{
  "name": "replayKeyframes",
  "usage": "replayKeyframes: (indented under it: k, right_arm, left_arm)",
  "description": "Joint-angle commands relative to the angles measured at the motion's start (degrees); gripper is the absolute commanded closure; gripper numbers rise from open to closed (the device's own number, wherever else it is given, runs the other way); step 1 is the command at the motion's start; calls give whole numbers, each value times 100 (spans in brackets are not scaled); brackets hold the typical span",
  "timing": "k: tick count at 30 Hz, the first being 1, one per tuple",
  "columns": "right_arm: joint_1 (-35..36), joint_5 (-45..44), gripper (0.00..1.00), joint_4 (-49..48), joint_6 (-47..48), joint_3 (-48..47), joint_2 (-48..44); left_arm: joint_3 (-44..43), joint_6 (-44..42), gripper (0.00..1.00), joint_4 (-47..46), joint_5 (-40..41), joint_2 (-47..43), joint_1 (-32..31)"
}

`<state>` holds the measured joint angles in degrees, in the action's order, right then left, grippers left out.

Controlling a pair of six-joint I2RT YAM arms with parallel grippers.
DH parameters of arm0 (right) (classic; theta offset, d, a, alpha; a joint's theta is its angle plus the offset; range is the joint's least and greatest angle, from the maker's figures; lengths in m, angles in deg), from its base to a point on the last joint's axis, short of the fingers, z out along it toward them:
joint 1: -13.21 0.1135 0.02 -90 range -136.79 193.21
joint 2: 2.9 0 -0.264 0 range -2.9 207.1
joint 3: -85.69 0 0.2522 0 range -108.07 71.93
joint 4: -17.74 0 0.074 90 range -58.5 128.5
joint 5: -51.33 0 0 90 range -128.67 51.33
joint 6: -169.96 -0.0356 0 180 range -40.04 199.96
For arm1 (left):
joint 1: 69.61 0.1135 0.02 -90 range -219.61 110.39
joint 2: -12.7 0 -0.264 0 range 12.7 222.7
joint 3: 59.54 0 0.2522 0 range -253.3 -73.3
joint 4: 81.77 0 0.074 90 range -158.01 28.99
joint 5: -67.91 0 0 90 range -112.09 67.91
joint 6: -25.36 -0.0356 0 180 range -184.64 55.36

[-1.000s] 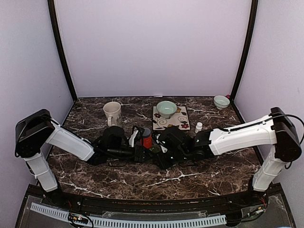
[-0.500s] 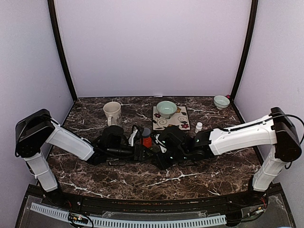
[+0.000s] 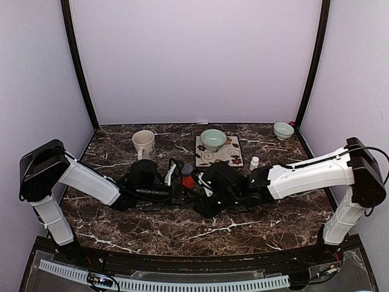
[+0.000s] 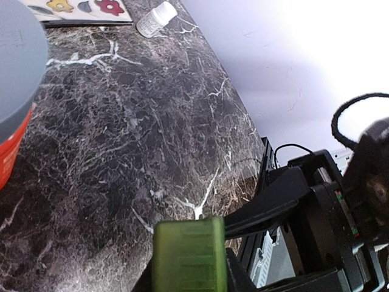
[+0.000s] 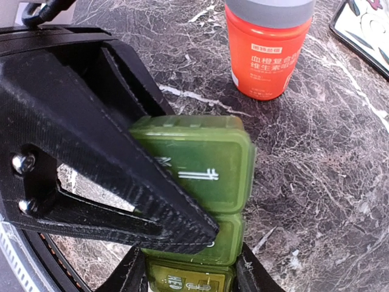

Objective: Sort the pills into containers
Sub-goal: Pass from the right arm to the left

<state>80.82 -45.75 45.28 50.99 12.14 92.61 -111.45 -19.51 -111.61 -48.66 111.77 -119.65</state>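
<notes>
Dark marble tabletop (image 3: 182, 228), lilac walls behind. At its middle my right gripper (image 5: 187, 271) is clamped on the side walls of the pill-box strip (image 5: 200, 164). My left gripper (image 3: 177, 190) lays one finger across the lid, and I cannot tell whether it grips. The box looks like light, stiff, slick plastic, so I judge the side walls the best hold. An orange bottle (image 5: 267, 48) crowds the far side. Freer room lies toward the near edge.
</notes>
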Motion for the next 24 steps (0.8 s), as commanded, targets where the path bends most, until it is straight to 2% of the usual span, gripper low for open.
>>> replayKeyframes:
  k: [1, 4, 10, 13, 18, 24]
  right_arm:
    - [53, 66, 65, -209, 14, -134, -105]
    - [54, 53, 64, -204, 13, -144, -102]
    - [73, -121, 43, -130, 77, -217, -162]
    - [118, -267, 36, -65, 127, -277, -168]
    - [269, -806, 33, 218, 177, -474, -93]
    - [575, -1743, 33, 670, 253, -723, 144]
  left_arm:
    - [114, -80, 90, -18, 31, -72, 47]
    - [115, -53, 100, -58, 26, -56, 47]
    - [124, 91, 100, -135, 112, -19, 47]
    - [107, 151, 100, -65, 232, -33, 47]
    - [83, 225, 100, 181, 600, -138, 46]
    - [-161, 457, 100, 818, 1036, -240, 38]
